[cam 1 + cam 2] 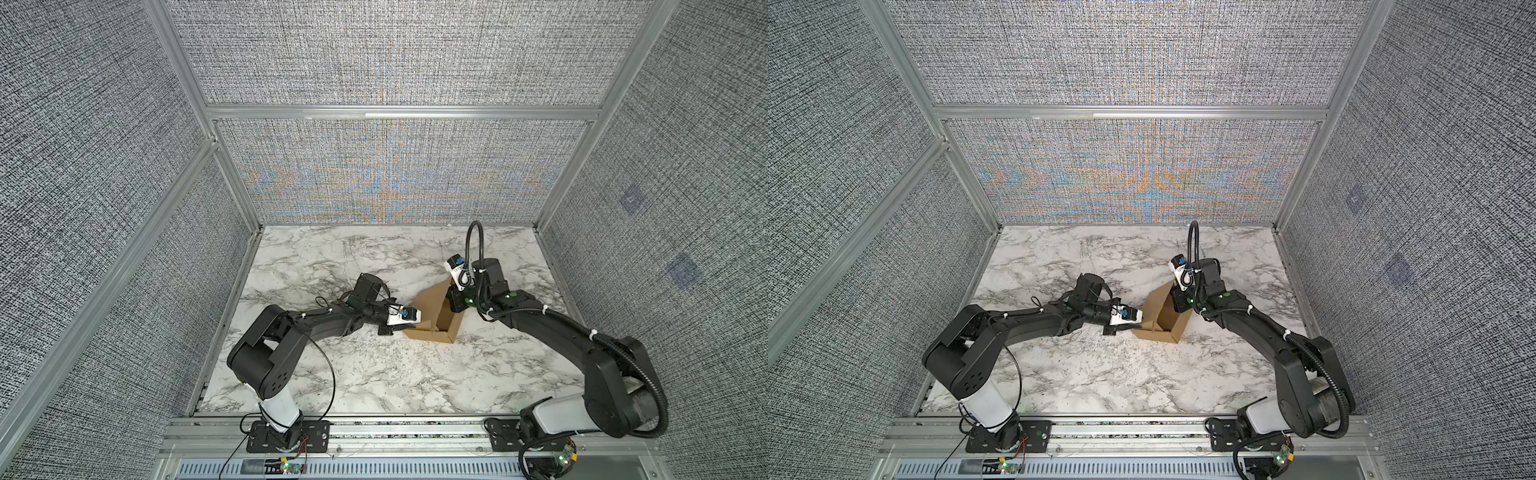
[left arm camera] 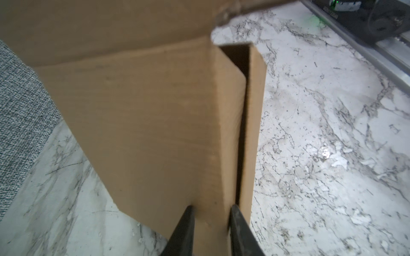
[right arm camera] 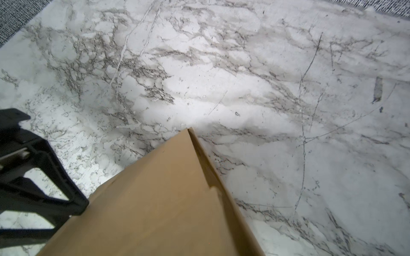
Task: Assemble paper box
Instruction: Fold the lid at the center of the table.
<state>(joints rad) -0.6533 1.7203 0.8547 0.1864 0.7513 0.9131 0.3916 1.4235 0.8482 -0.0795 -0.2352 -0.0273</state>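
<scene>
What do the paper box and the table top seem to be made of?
The paper box: probably tan cardboard, matte and unprinted; creased folds and cut edges show. The table top: white with grey marble veining, slightly glossy by its reflections; whether stone or a printed laminate cannot be told.

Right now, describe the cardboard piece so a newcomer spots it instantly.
Find the marble table inside the grey-walled cell. Near its middle, where the left gripper and right gripper meet, stands the paper box. It is the only tan-brown thing there, half folded with panels raised.
</scene>
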